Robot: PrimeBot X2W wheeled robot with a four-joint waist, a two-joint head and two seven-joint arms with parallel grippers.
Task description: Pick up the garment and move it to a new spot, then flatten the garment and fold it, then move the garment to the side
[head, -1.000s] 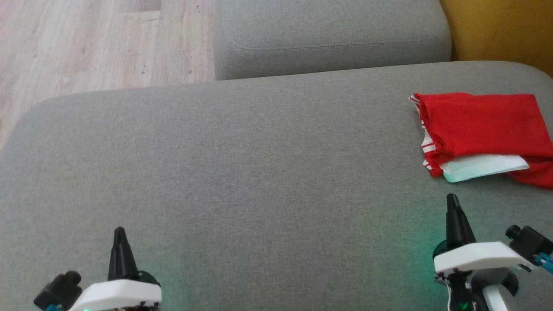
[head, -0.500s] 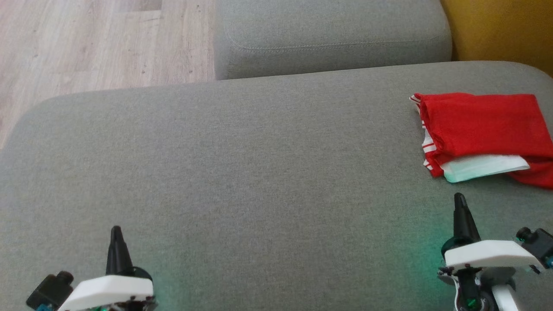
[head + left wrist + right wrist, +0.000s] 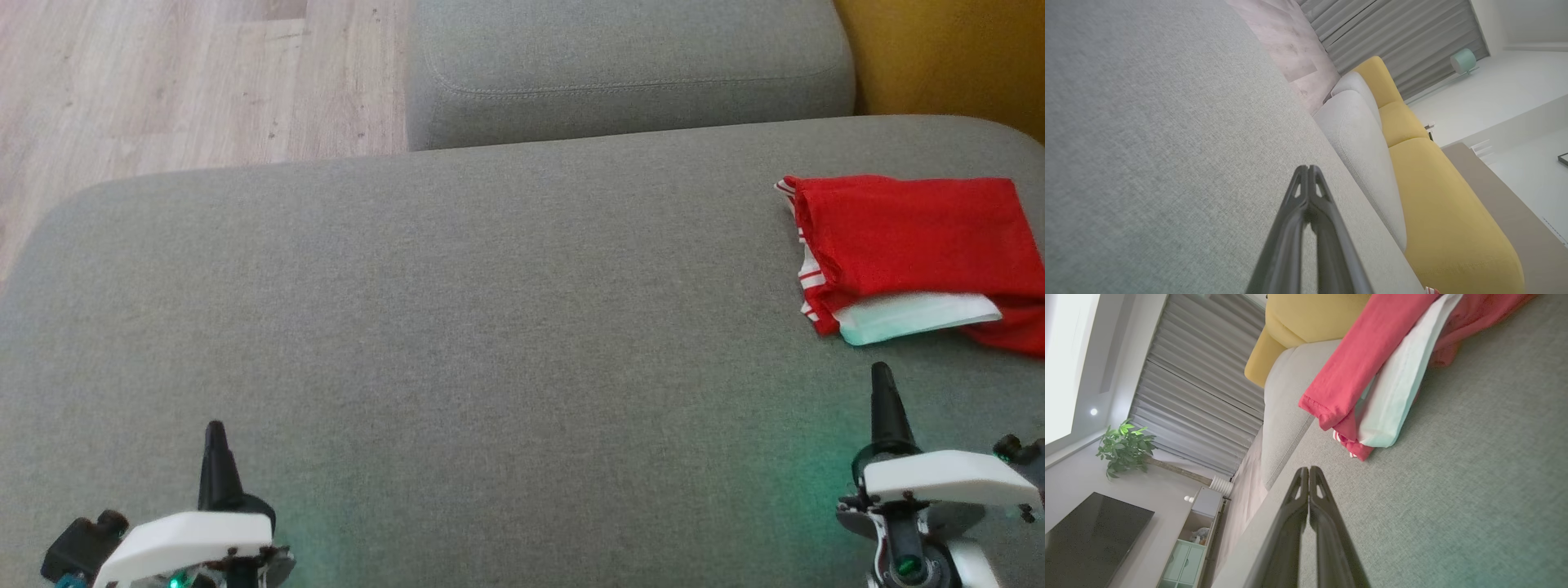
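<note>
Moving away from each other, both arms have slid outward slightly. The left gripper [image 3: 215,431] and right gripper [image 3: 881,374] each have their fingers pressed together, holding nothing. The garment [image 3: 914,245] lies folded on the grey cushion [image 3: 490,327], ahead of the right gripper and apart from it, far across from the left, unmoved. I judge the task finished. The right wrist view reveals stacked layers, white between red; the head view flattens them.

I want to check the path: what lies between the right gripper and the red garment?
Nothing but bare grey sofa fabric lies between the right gripper and the red garment, as the head and right wrist views show.
</note>
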